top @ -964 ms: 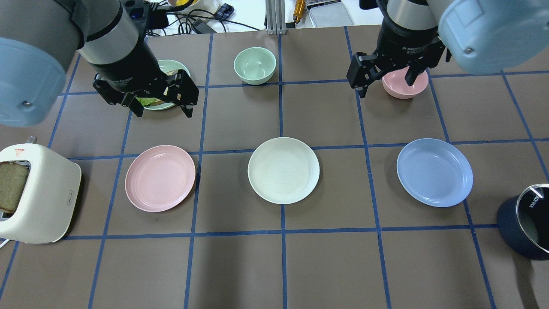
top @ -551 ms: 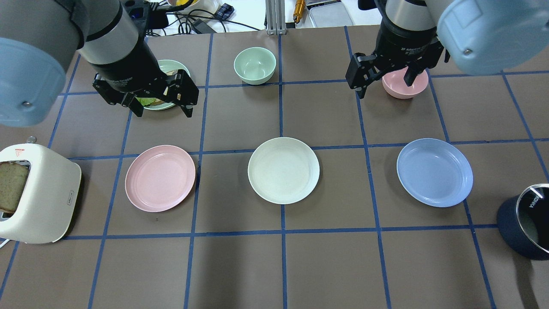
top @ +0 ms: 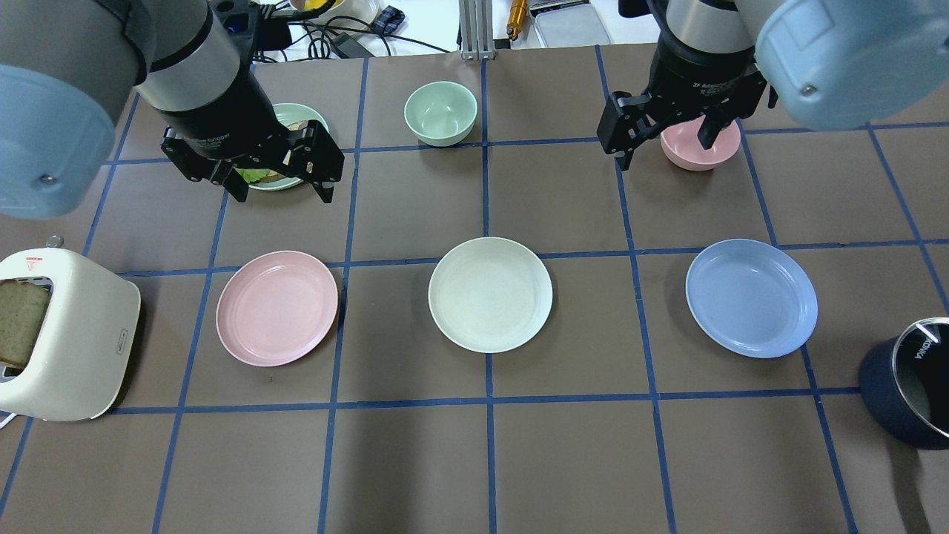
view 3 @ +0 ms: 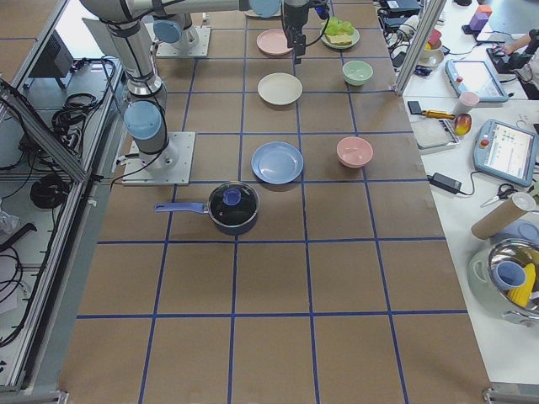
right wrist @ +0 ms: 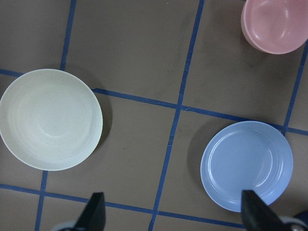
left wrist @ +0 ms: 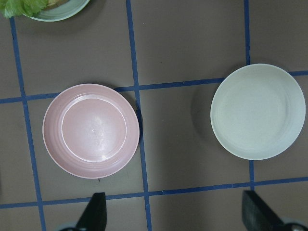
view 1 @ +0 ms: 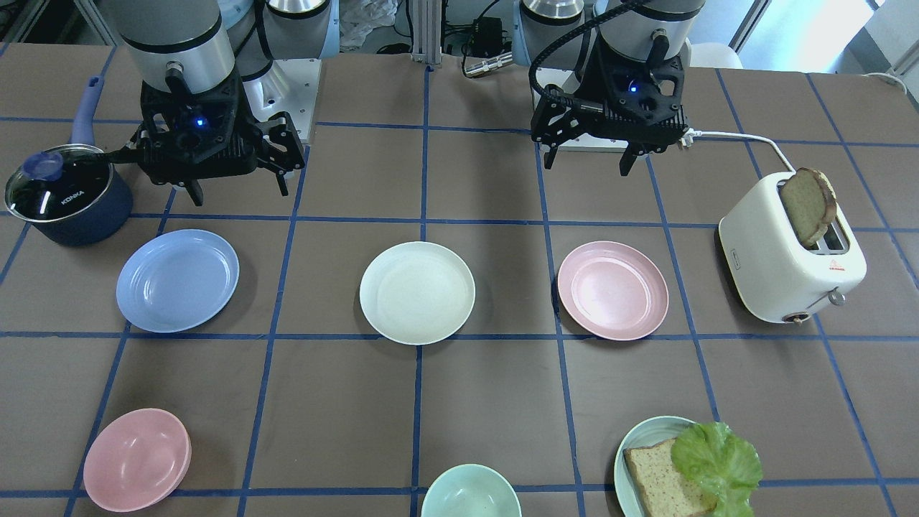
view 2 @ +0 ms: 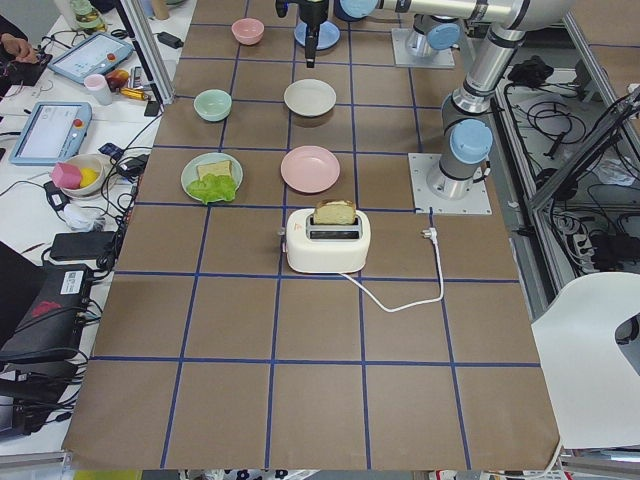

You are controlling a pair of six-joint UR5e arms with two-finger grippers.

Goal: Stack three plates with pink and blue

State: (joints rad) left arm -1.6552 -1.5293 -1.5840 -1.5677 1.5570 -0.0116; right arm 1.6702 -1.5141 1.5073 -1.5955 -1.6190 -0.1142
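Observation:
Three plates lie in a row, apart from each other. The pale pink plate (top: 276,308) (view 1: 612,289) (left wrist: 91,131) is on my left. The cream-white plate (top: 490,294) (view 1: 417,292) (right wrist: 50,119) is in the middle. The light blue plate (top: 751,297) (view 1: 177,280) (right wrist: 247,166) is on my right. My left gripper (top: 284,194) (view 1: 586,165) is open and empty, high above the table, between the pink and cream-white plates. My right gripper (top: 667,148) (view 1: 240,192) is open and empty, high over the area between the cream-white and blue plates.
A pink bowl (top: 700,144) and a green bowl (top: 440,113) stand at the far side. A teal plate (view 1: 632,445) holds bread and lettuce. A white toaster (top: 67,334) with bread is at the left edge. A navy pot (top: 908,386) is at the right edge.
My right gripper has stayed in place. The left arm and the plates have not moved.

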